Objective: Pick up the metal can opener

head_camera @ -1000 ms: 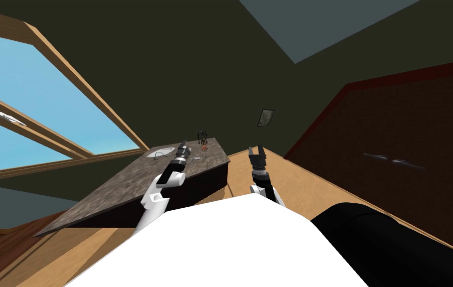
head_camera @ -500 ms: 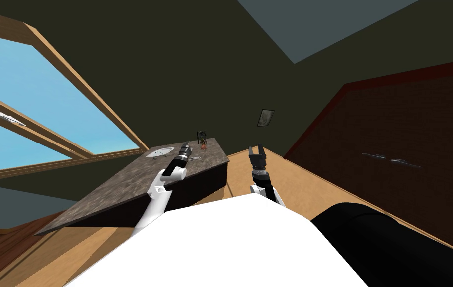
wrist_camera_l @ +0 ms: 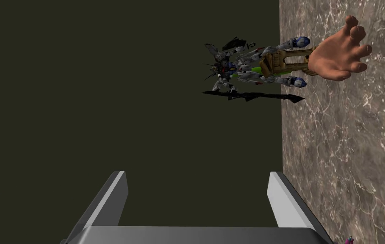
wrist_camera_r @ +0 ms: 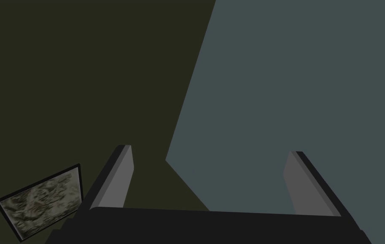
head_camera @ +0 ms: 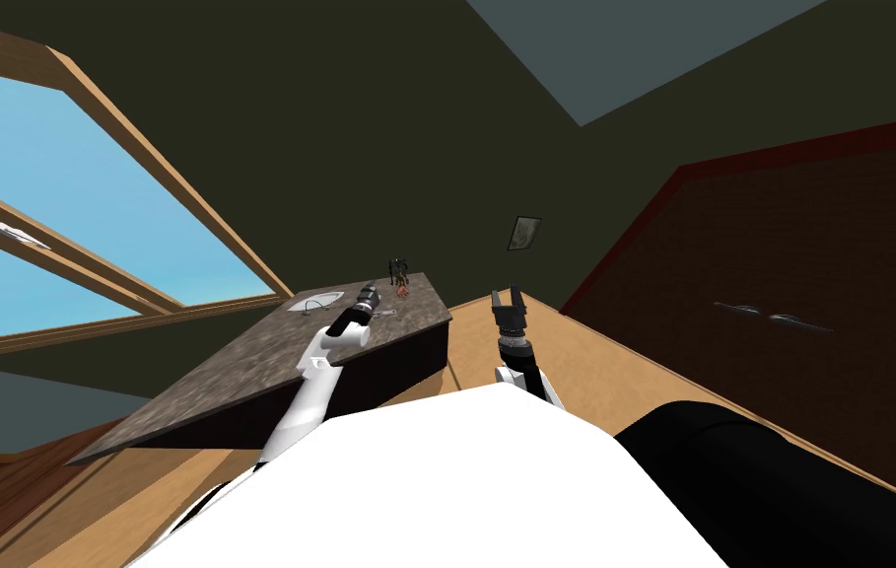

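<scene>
A small grey metal piece, the can opener (head_camera: pixel 386 313) by its look, lies on the marble-patterned table top (head_camera: pixel 239 380) toward its far end. My left gripper (head_camera: pixel 369 294) hangs over the top just beside and above it. In the left wrist view my left gripper (wrist_camera_l: pixel 198 199) is open with nothing between its fingers, pointing past the top's far edge (wrist_camera_l: pixel 281 127) at the dark wall. My right gripper (head_camera: pixel 507 299) is held up to the right of the table, and its fingers (wrist_camera_r: pixel 121 178) stand open.
A toy robot figure (wrist_camera_l: pixel 238 63) and a flesh-coloured hand-shaped object (wrist_camera_l: pixel 339 53) stand at the table's far end. A white round dish (head_camera: pixel 317 300) with a thin wire piece lies left of my left gripper. A dark cabinet (head_camera: pixel 791 316) lines the right side.
My left arm has stretched further forward over the table, bringing the gripper a little closer to the far end. The right arm has not moved.
</scene>
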`<state>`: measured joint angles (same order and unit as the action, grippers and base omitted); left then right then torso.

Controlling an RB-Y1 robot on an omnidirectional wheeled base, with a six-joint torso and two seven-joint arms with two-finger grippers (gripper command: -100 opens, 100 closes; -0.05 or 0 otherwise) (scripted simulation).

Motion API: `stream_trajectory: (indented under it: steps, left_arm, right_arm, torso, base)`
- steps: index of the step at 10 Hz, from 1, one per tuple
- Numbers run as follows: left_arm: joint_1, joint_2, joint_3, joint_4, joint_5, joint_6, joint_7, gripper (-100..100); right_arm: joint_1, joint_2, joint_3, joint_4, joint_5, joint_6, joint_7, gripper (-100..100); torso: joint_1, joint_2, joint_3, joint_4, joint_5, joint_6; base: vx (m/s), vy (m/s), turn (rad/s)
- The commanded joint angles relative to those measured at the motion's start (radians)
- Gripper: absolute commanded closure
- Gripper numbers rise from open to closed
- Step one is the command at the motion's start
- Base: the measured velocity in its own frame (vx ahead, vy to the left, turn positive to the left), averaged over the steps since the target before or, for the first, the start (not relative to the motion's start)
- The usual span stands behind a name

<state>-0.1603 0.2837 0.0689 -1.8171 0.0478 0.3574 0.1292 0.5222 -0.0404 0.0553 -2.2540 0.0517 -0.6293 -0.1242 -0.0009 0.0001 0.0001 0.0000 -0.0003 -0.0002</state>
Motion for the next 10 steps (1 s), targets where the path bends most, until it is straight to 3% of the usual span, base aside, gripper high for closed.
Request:
stream_trajectory:
  steps: [1, 3, 4, 5, 7, 8, 10]
  left_arm:
    - [-0.033, 0.009, 0.004, 0.045, 0.003, 0.050, 0.001, -100]
    - [-0.089, 0.023, 0.011, 0.090, 0.007, 0.112, 0.002, -100]
    - [-0.089, 0.023, 0.011, 0.110, 0.007, 0.125, 0.002, -100]
    - [-0.129, 0.036, 0.019, 0.134, 0.013, 0.167, 0.003, -100]
    - [-0.144, 0.036, 0.019, 0.177, 0.013, 0.195, 0.003, -100]
    - [-0.191, 0.048, 0.026, 0.218, 0.019, 0.237, 0.004, -100]
    - [-0.199, 0.048, 0.026, 0.247, 0.019, 0.264, 0.004, -100]
  right_arm:
    - [0.000, 0.000, 0.000, 0.000, 0.000, 0.000, 0.000, 0]
    - [0.000, 0.000, 0.000, 0.000, 0.000, 0.000, 0.000, 0]
    - [0.000, 0.000, 0.000, 0.000, 0.000, 0.000, 0.000, 0]
    - [0.000, 0.000, 0.000, 0.000, 0.000, 0.000, 0.000, 0]
    - [0.000, 0.000, 0.000, 0.000, 0.000, 0.000, 0.000, 0]
    - [0.000, 0.000, 0.000, 0.000, 0.000, 0.000, 0.000, 0]
    - [0.000, 0.000, 0.000, 0.000, 0.000, 0.000, 0.000, 0]
  torso:
    - [0.000, 0.000, 0.000, 0.000, 0.000, 0.000]
    - [0.000, 0.000, 0.000, 0.000, 0.000, 0.000]
    - [0.000, 0.000, 0.000, 0.000, 0.000, 0.000]
    - [0.000, 0.000, 0.000, 0.000, 0.000, 0.000]
    - [0.001, 0.000, 0.000, 0.000, 0.000, 0.000]
    - [0.001, 0.000, 0.000, 0.000, 0.000, 0.000]
    - [0.001, -0.001, 0.000, 0.000, 0.000, 0.000]
  base:
    - [-0.009, -0.016, -0.006]
    - [-0.009, -0.017, -0.009]
    - [-0.001, -0.007, 0.001]
    - [-0.002, -0.009, -0.012]
    - [-0.001, -0.005, -0.005]
    - [0.000, -0.008, -0.014]
    - [0.001, -0.003, -0.004]
